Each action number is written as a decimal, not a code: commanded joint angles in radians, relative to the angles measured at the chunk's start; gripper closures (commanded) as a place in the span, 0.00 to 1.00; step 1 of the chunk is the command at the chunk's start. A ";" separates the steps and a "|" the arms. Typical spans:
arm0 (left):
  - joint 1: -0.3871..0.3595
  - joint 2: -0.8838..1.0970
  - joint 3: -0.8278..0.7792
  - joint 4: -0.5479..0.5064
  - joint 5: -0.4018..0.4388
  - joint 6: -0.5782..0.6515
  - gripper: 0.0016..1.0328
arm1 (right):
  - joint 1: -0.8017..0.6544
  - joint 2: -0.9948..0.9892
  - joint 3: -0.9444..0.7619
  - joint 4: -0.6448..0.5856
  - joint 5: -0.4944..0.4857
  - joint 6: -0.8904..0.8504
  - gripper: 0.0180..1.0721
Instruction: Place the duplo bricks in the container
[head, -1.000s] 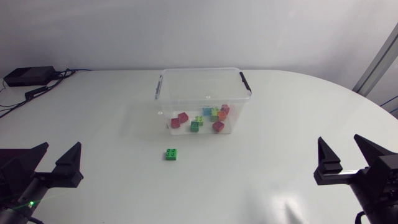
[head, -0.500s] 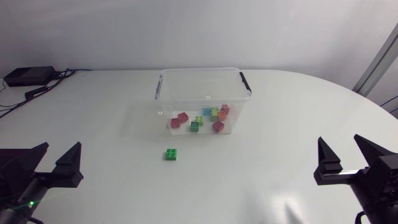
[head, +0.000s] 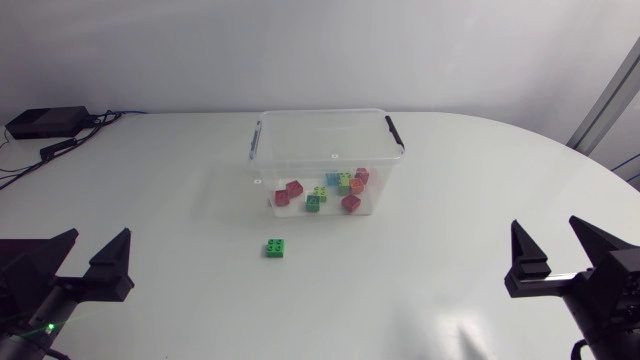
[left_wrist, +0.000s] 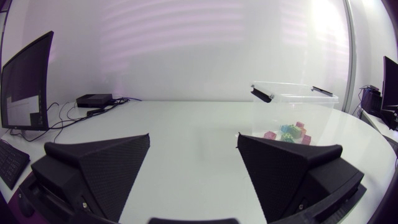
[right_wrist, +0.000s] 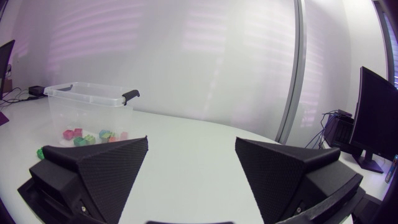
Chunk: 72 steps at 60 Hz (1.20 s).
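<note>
A clear plastic container (head: 325, 150) with black handle clips stands at the middle of the table and holds several coloured duplo bricks (head: 320, 193). One green duplo brick (head: 278, 247) lies on the table just in front of it. My left gripper (head: 88, 260) rests open near the front left, far from the brick. At the front right my right gripper (head: 560, 252) also stands open with nothing in it. The container (left_wrist: 295, 106) shows ahead of my left gripper (left_wrist: 193, 149) in the left wrist view, and the container (right_wrist: 87, 112) appears beside my right gripper (right_wrist: 191, 152) in the right wrist view.
A black box (head: 45, 122) with cables lies at the table's back left corner. The white table (head: 450, 190) curves round at the right side.
</note>
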 joint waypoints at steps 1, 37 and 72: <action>-0.007 -0.012 -0.009 -0.025 0.001 -0.007 0.05 | 0.009 -0.006 -0.017 -0.003 -0.004 0.020 0.04; -0.074 0.413 0.441 -0.097 0.004 -0.062 0.05 | 0.066 0.127 0.158 -0.036 0.029 0.067 0.04; -0.367 1.372 0.810 -0.310 0.064 -0.141 0.19 | 0.066 0.270 0.243 -0.129 0.048 0.173 0.04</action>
